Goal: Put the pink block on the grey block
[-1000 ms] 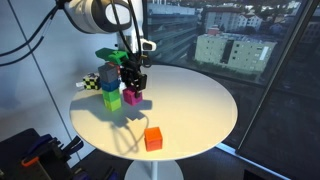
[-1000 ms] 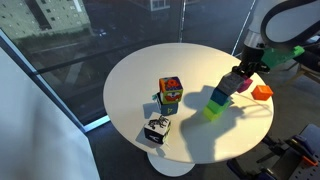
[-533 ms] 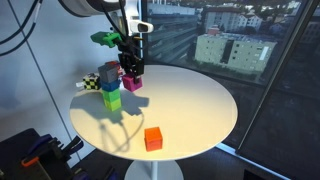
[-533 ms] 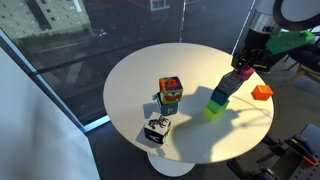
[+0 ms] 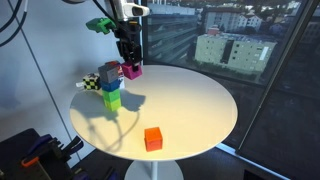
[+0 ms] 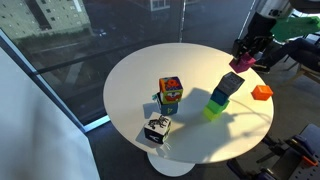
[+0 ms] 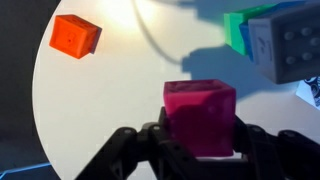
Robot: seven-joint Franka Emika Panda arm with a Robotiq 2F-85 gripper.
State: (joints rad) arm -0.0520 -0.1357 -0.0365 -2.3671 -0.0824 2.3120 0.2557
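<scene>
My gripper is shut on the pink block and holds it in the air above the white round table. The block sits just beside the grey block. The grey block tops a small stack over a blue block, a green block and a lime-green block. In an exterior view the gripper holds the pink block beside the grey block. In the wrist view the pink block fills the jaws, and the grey block is at the upper right.
An orange cube lies near the table's edge and shows in the other views too. A black-and-white checkered block and a multicoloured cube stand on the table. Windows ring the table.
My gripper has risen with the pink block from lower down beside the stack to about the height of the grey block's top. The other blocks have not moved.
</scene>
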